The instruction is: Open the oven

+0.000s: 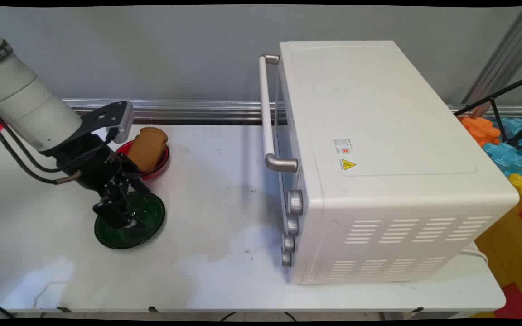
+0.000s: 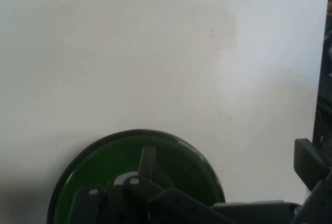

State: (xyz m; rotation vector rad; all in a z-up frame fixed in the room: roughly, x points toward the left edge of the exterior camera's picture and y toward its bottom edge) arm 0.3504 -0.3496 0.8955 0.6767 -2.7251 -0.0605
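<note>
Hovering low over a dark green plate (image 1: 145,226), the black 2-finger gripper (image 1: 127,217) reaches down from the upper left, its fingertips at or just above the plate's left half; contact cannot be confirmed. In the hand view the same green plate (image 2: 171,162) lies directly beneath the linkage, with 1 finger (image 2: 147,163) rising across its bowl and the other standing far out at the frame's right edge. The jaws thus stand wide apart and grip nothing.

The plate is round, shallow and glossy, with a darker raised rim and no long axis; it sits on the left part of the white table (image 1: 206,217), near the front.

Just behind it, close to but apparently apart from its rim, a red bowl (image 1: 163,159) holds a brown, bread-like slice (image 1: 147,147) with a rounded top and a matte crust, leaning upright against the bowl's wall. The gripper's wrist partly hides the bowl's left side.

Well apart to the right stands a white toaster oven (image 1: 379,149), boxy and smooth, its door facing left. A pale bar handle (image 1: 268,113) with grey metal ends spans the door, and 4 silver knobs (image 1: 295,201) run down the near corner. Ventilation slots pierce its near side.
</note>
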